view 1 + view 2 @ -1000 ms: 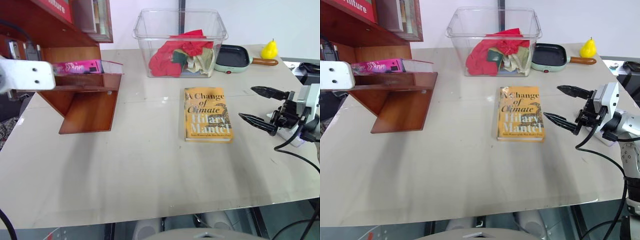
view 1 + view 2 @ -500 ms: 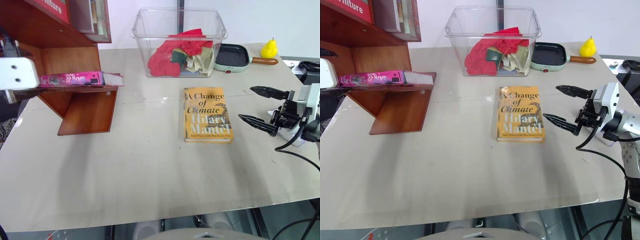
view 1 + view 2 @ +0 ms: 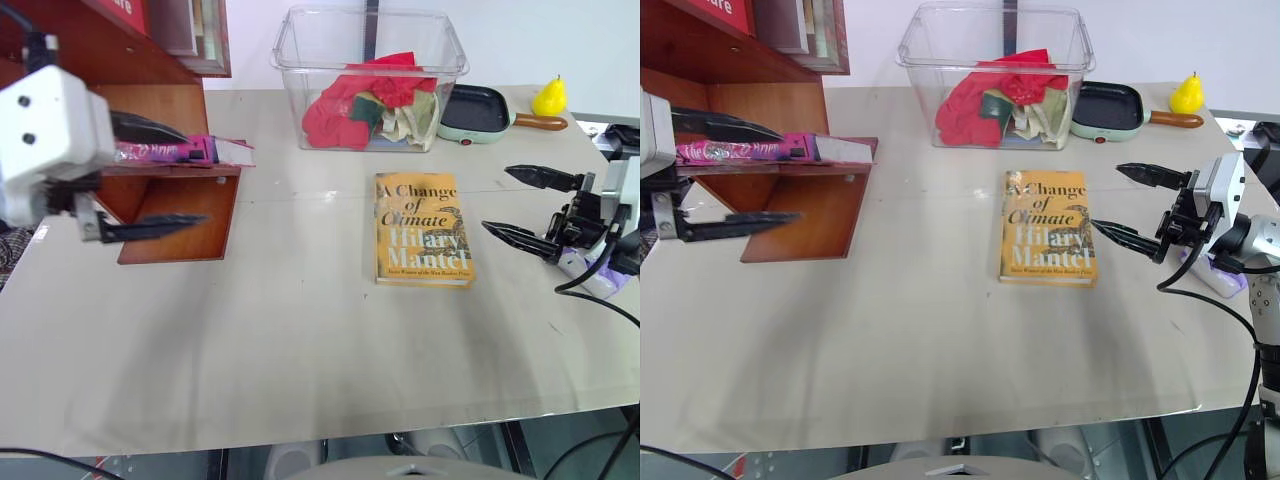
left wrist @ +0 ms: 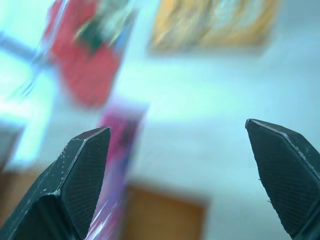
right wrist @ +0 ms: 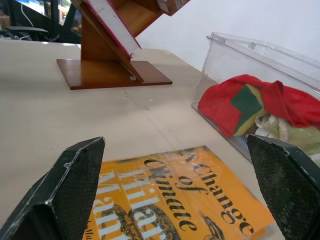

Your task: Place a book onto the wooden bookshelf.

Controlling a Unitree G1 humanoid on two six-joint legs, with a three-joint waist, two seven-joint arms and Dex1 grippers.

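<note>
Already shelved: pink hardcover tilted on the ledge

Lies tilted, this book (image 3: 165, 152), on a low, steeply slanting ledge of the wooden bookshelf (image 3: 180, 215) at the left end of the counter (image 3: 300, 340), spine outward, page edge poking just past the ledge's right corner. Reads as done or very nearly so, judging by how squarely it sits.

Shows the left claw (image 3: 198, 178) spread wide in front of the shelf, one finger above the book's level and the other below the ledge, gripping nothing. Cannot tell whether the upper finger touches the cover. Shows the right claw (image 3: 496, 198) equally wide apart and empty, hanging above the counter just right of the yellow book (image 3: 421, 228), well apart from the shelf.

Looks fairly thick, likely stiff like any hardcover, with a glossy cover that may slide on smooth wood. Seems sturdy enough; risks only a bent cover or creased corner. Suggests, if a nudge or re-grip is needed, pinching across both covers at the overhanging end near the page edge, close to the spine side for stiffness, and keeping it in line with the slant so it does not slip off the ledge
</note>
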